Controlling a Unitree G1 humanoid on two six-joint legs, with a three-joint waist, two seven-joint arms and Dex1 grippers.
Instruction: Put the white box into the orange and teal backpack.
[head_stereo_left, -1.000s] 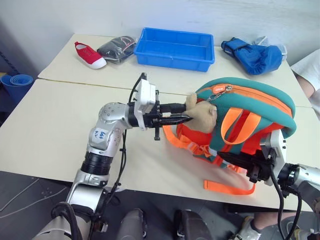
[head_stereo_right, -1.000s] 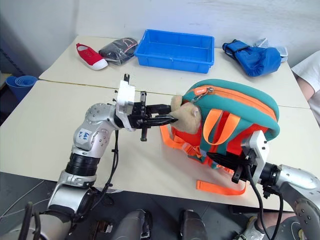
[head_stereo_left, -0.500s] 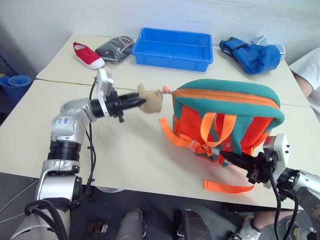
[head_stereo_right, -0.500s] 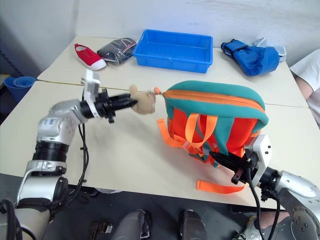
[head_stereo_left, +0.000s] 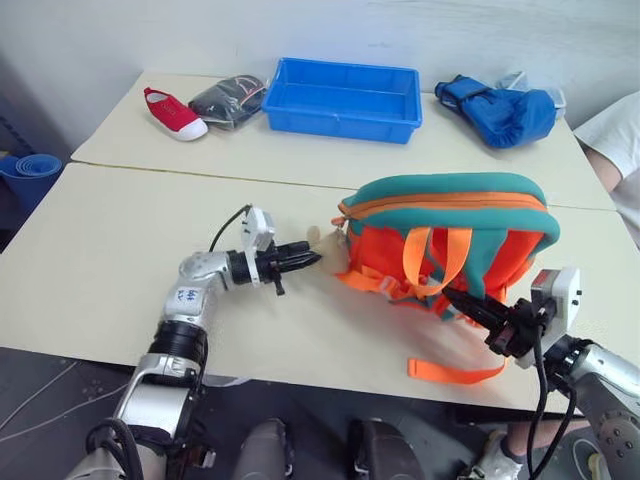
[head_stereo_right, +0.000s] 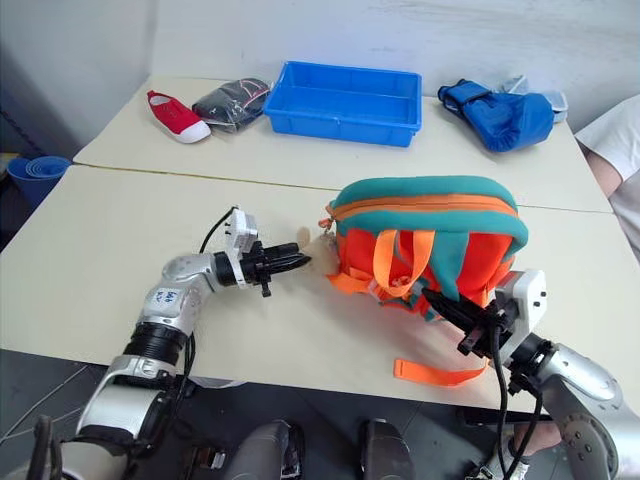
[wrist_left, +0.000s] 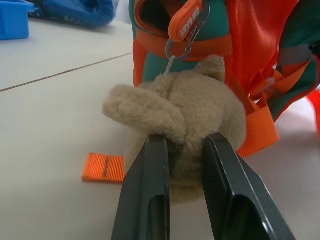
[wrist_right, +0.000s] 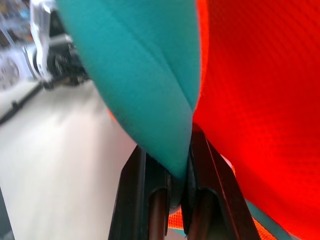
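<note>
Orange and teal backpack (head_stereo_left: 450, 235) stands on bench (head_stereo_left: 90, 250); left gripper (wrist_left: 182, 150) pinches plush head (wrist_left: 175, 107); right gripper (wrist_right: 167, 187) clamps teal trim; zip line runs across between them.

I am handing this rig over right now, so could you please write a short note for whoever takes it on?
Left gripper: shut on the backpack's plush head.
Right gripper: shut on the backpack's teal trim.
The backpack sits on the near table, held from both sides. I cannot see the white box.
Done: backpack gripped.
Left: find the box and put it in the backpack.
</note>
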